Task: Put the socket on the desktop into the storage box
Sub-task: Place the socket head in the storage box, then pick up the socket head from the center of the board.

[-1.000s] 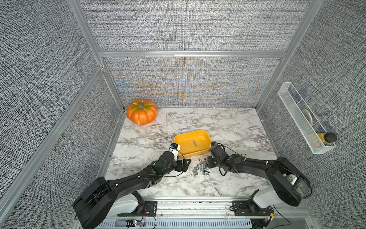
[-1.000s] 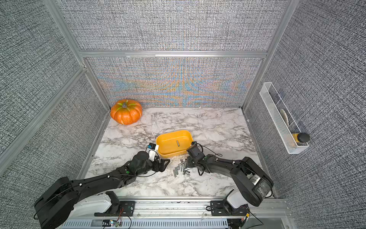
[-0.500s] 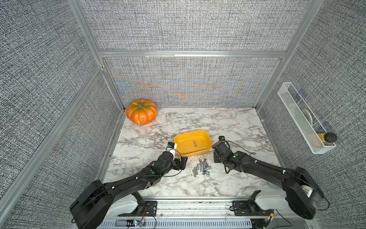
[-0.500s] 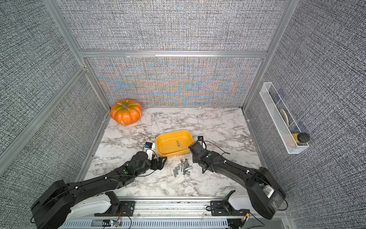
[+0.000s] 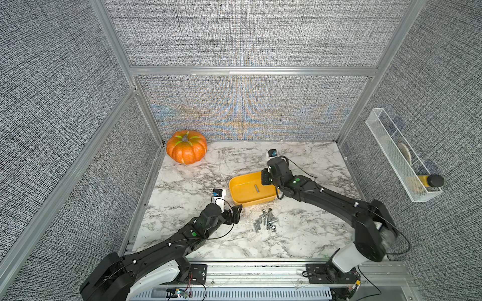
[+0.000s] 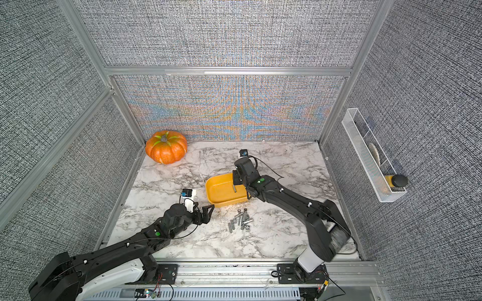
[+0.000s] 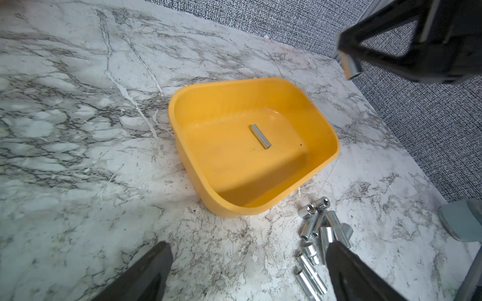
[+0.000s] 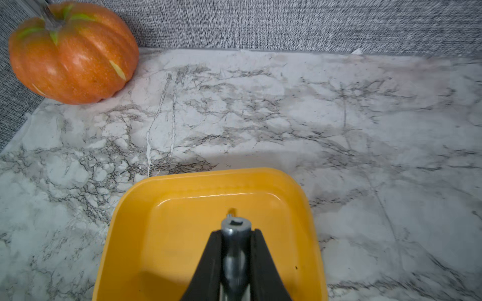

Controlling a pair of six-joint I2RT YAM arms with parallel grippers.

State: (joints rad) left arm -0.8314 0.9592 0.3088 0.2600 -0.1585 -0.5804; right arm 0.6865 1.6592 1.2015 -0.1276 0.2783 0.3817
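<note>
Since the earlier frames the right gripper (image 8: 236, 234) has been carried from the heap of loose silver metal sockets (image 5: 266, 221) to above the right end of the shallow yellow-orange plastic storage box (image 5: 250, 202). A slim silver cylindrical socket (image 8: 234, 260) is clamped between its jaws, above the box floor. Another socket (image 5: 256, 188) is seen lying inside the box. The heap is left on the white marble-patterned desktop (image 5: 187, 187), just in front of the box. The left gripper (image 5: 234, 215) is held near the box's front left corner, jaws spread wide with nothing between them.
</note>
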